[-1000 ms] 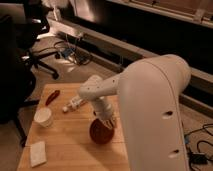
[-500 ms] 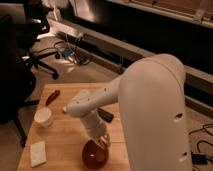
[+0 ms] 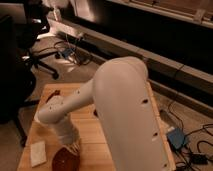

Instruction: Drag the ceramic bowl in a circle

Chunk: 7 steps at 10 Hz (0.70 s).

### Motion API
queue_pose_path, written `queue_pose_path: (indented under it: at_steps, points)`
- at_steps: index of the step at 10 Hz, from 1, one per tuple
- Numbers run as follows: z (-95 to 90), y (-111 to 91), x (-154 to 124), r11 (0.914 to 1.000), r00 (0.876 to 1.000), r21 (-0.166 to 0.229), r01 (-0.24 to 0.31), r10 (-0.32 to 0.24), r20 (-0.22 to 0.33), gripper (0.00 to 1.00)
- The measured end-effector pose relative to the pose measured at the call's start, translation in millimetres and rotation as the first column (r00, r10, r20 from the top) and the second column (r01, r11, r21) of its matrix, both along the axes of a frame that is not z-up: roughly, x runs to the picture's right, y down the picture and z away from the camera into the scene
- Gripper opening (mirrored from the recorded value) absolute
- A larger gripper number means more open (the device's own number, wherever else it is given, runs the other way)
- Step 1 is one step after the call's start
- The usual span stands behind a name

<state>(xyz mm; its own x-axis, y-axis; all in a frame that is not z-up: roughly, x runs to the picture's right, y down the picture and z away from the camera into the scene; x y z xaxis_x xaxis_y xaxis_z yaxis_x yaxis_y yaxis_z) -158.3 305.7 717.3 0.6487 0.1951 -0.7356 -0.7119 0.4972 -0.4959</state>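
The ceramic bowl (image 3: 64, 161) sits at the bench's (image 3: 32, 131) near edge, at 6 o'clock, with a white pad (image 3: 37, 152) just beside it at 9 o'clock. The gripper (image 3: 75, 146) points down at the bowl's 1 o'clock rim, jaws closed on it. The arm (image 3: 120, 100) folds back from the wrist, its elbow at 1 o'clock. An office chair (image 3: 37, 62) stands beyond the bench at 11 o'clock.

Whitish gripper (image 3: 74, 146) at the reddish-brown ceramic bowl (image 3: 64, 161); tan wooden table (image 3: 92, 150), white cloth (image 3: 38, 152).
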Motion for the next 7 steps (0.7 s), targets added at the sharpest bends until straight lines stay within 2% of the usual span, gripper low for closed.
queue_pose_path:
  at_steps: [1,3,5,7]
  points:
    - [14.7,-5,-19,0.9999,0.999,0.013,0.005,-0.005,0.035,0.0]
    - [56.9,-32,-35,0.9967,0.999,0.081,-0.009,0.006,0.037,0.0]
    - [95.0,-72,-23,0.9859,0.999,0.162,-0.043,0.046,-0.015,0.0]
    - [119.0,-100,3,0.9744,0.994,0.218,-0.056,0.076,-0.083,0.0]
